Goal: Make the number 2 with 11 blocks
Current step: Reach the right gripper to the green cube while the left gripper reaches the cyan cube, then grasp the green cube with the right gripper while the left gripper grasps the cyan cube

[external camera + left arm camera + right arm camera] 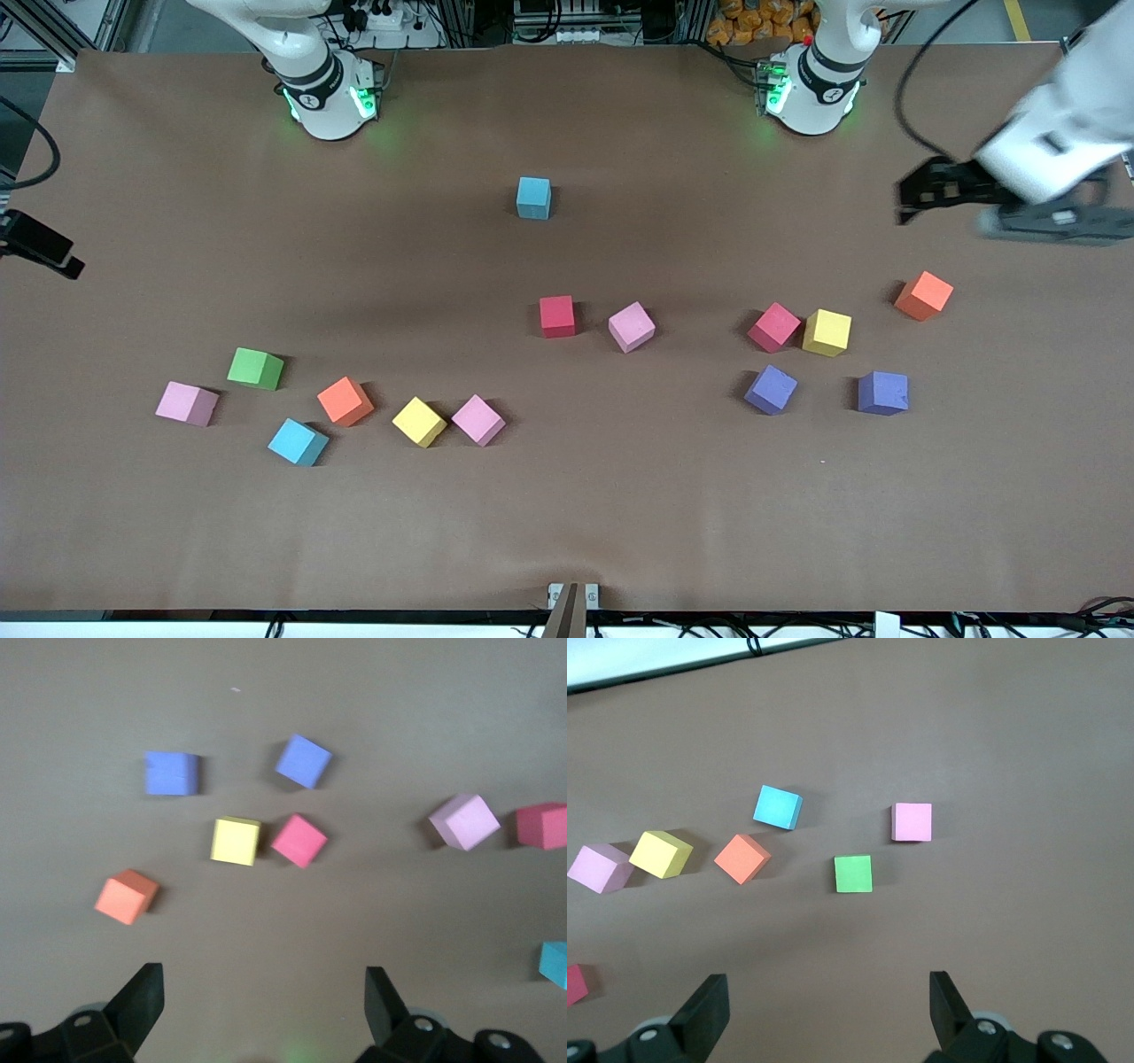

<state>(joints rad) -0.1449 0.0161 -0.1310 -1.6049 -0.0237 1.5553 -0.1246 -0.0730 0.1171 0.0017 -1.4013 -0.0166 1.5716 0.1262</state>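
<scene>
Left tool (921,197) hangs open over the surface (620,514) near the orange block (923,295); right tool (828,1010) open, empty.

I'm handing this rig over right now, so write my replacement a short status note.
Left gripper: open, empty, over the table's left-arm end near the orange block.
Right gripper: open, empty, above the green block.
Blocks: fourteen lie scattered and apart; one light blue block sits alone nearest the bases.
Done: nothing, no number 2 yet.
Left: place all eleven.

Red block (773,327) nearly touches yellow block (827,332); other blocks apart, reachable.
</scene>
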